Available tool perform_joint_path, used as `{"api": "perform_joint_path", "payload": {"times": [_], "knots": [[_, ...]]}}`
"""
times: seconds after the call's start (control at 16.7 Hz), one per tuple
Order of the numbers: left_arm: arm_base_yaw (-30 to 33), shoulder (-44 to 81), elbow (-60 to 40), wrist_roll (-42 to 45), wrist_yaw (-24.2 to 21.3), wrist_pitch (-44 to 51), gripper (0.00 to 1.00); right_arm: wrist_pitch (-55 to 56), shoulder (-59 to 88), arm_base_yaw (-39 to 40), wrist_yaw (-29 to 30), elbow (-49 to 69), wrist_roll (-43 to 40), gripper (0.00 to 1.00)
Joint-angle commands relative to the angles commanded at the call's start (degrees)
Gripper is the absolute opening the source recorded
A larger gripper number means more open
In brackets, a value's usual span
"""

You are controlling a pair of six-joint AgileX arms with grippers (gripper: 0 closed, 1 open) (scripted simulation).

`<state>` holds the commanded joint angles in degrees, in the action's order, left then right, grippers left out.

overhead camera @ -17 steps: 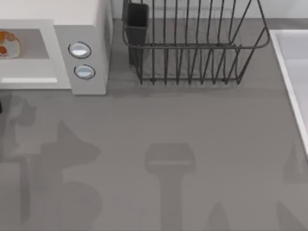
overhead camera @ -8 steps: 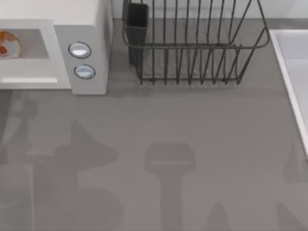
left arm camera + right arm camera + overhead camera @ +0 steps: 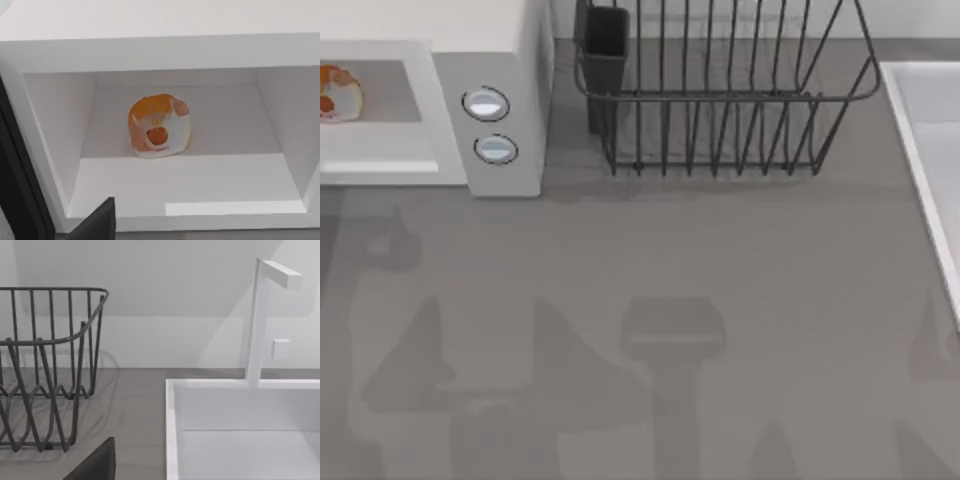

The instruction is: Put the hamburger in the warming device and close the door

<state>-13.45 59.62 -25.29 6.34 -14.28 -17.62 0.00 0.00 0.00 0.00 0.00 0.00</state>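
**Burger Is In; the Door Comes Next**

Since the small orange-tan hamburger with white and reddish patches [image 3: 159, 125] already sits on the floor of the white cavity of the boxy white microwave-like warming device [image 3: 505, 40], we judge the step in hand to be closing the door. In the top view the hamburger [image 3: 338, 92] shows at the far upper left of the frame, left of the two round silver-blue knobs [image 3: 486, 104]. In the left wrist view it rests near the middle of the cavity, well back from the front lip, so a swinging door should clear it.

To do this well, we would bring our left arm round to the outer face of the dark-edged door panel [image 3: 17, 175], seen open at the lower left of the left wrist view, and push it broadly and steadily rather than poking near the hinge. We should keep the fingers out of the opening as it shuts.

Of our left gripper, one dark finger tip [image 3: 97, 222] shows at the bottom of the left wrist view; it touches nothing and holds nothing, but we cannot tell how far it is spread. Our right arm faces the dark wire dish rack [image 3: 47, 370] and the white sink basin [image 3: 172, 430]; its spread we cannot tell either.
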Motion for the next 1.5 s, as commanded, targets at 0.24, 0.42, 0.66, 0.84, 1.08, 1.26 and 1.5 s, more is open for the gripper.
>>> {"api": "perform_joint_path", "payload": {"times": [0.24,0.42,0.66,0.84,1.08,1.26,1.5], "knots": [[3.99,-19.72,7.87,-2.01,4.55,5.5,1.0,0.0,0.0,0.0,0.0,0.0,0.0,1.0],[7.21,-34.68,14.06,-3.59,8.08,9.83,1.0,0.0,0.0,0.0,0.0,0.0,0.0,1.0],[11.05,-50.98,21.11,-5.34,12.01,14.74,1.0,0.0,0.0,0.0,0.0,0.0,0.0,1.0],[12.95,-57.97,24.43,-6.14,13.82,17.03,1.0,0.0,0.0,0.0,0.0,0.0,0.0,1.0],[13.45,-59.62,25.29,-6.34,14.28,17.62,1.0,0.0,0.0,0.0,0.0,0.0,0.0,1.0],[13.45,-59.62,25.29,-6.34,14.28,17.62,0.92,0.0,0.0,0.0,0.0,0.0,0.0,1.0],[13.45,-59.62,25.29,-6.34,14.28,17.62,0.62,0.0,0.0,0.0,0.0,0.0,0.0,1.0]]}}
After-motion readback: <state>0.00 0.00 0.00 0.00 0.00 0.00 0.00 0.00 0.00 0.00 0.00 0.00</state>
